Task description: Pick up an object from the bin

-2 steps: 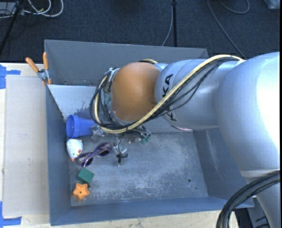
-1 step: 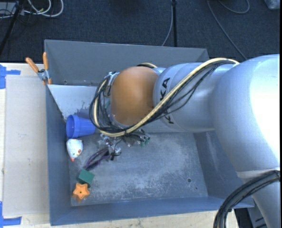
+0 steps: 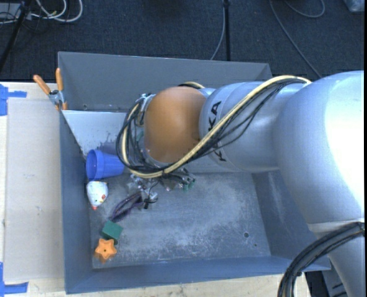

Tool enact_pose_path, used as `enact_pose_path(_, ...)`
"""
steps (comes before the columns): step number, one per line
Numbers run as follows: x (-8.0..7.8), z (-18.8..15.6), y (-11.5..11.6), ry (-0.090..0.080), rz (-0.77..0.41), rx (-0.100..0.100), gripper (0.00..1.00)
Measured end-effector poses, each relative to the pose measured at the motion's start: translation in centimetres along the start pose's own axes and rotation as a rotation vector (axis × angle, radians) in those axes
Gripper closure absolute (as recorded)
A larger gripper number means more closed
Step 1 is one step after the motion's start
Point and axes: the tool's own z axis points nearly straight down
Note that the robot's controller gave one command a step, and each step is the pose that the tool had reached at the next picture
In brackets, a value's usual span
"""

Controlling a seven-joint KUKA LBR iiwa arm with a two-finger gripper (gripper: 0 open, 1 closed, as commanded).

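My gripper [image 3: 146, 193] hangs low over the left part of the bin, mostly hidden under the arm's wrist. Its tip is right beside the upper end of a thin purple thing [image 3: 124, 207] that lies slanted on the bin floor. Whether it touches that thing I cannot tell. A blue cup [image 3: 103, 164] lies on its side just to the upper left of the gripper. A small white toy with a red spot [image 3: 96, 193] rests below the cup, left of the gripper.
A dark green block [image 3: 112, 230] and an orange star [image 3: 106, 248] lie near the bin's front left corner. The arm and its cables reach in from the right and cover the bin's back middle.
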Motion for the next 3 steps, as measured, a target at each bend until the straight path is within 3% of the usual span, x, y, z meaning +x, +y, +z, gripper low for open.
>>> enact_pose_path(3,0.1,-3.5,0.1,0.005,0.002,-0.002,1.0)
